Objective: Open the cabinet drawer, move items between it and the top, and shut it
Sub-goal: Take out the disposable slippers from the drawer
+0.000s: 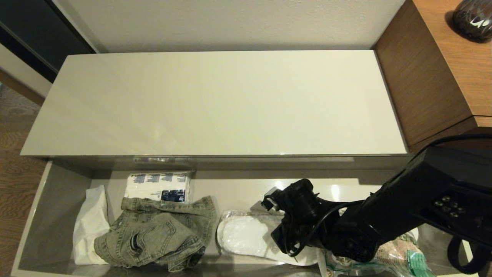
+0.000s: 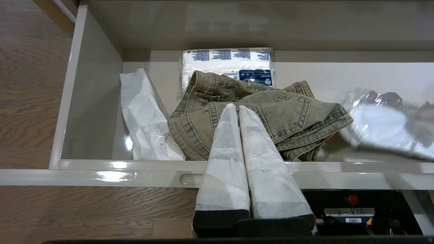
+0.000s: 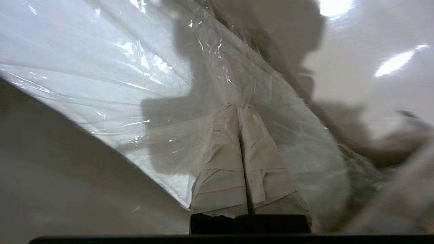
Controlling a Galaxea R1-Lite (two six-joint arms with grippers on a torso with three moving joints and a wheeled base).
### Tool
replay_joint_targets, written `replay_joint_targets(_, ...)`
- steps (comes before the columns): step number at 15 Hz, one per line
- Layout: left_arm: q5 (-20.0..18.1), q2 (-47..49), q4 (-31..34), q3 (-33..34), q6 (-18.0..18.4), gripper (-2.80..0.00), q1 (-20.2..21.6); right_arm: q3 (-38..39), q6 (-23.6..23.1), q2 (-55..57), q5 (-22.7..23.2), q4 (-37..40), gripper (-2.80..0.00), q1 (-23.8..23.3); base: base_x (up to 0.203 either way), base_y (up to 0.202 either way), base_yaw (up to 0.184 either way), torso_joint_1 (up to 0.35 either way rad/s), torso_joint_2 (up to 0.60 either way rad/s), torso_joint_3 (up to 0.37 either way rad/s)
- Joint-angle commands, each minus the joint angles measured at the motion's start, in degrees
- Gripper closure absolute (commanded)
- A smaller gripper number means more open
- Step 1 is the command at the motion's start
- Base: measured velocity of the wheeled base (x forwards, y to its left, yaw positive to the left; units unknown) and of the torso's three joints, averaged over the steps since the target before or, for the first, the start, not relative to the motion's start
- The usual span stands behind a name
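The right gripper [image 3: 237,105] has its fingers pressed together, pinching the clear slipper pack [image 1: 250,234] by the front edge of the open drawer [image 1: 57,200]. The denim shorts lie beside it. The left gripper [image 2: 236,106] is closed, holding nothing.

This looks like a hotel room or a bedroom. A long, low, glossy beige cabinet [image 1: 215,102] stands against a plain pale wall [image 1: 230,23], beside a taller wood-grain desk [image 1: 434,69], on a wood-plank floor [image 1: 15,181]. Its open drawer [image 2: 86,101] holds denim shorts [image 1: 157,234], wrapped white slippers [image 1: 250,236] and a tissue pack [image 1: 157,186].
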Motion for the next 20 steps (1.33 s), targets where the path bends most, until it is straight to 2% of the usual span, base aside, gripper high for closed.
replay_joint_targets(1, 0.0, 0.0, 0.0, 0.1, 0.0, 0.00, 0.0, 0.6, 0.1, -8.4, -1.8, 1.4, 0.00, 0.6, 0.000, 0.000, 0.000, 0.000, 0.00, 0.000)
replay_joint_targets(7, 0.0, 0.0, 0.0, 0.1, 0.0, 0.00, 0.0, 1.1, 1.9, -23.8, -4.5, 15.9, 0.00, 1.0, 0.000, 0.000, 0.000, 0.000, 0.00, 0.000)
replay_joint_targets(11, 0.0, 0.0, 0.0, 0.1, 0.0, 0.00, 0.0, 1.1, 5.9, -31.3, -4.9, 26.7, 0.00, 2.9, 0.000, 0.000, 0.000, 0.000, 0.00, 0.000)
replay_joint_targets(14, 0.0, 0.0, 0.0, 0.1, 0.0, 0.00, 0.0, 0.7, 8.1, -34.2, -5.9, 30.0, 0.00, 4.1, 0.000, 0.000, 0.000, 0.000, 0.00, 0.000)
replay_joint_targets(20, 0.0, 0.0, 0.0, 0.1, 0.0, 0.00, 0.0, -5.8, 8.2, -41.4, -8.5, 41.0, 0.00, 4.0, 0.000, 0.000, 0.000, 0.000, 0.00, 0.000)
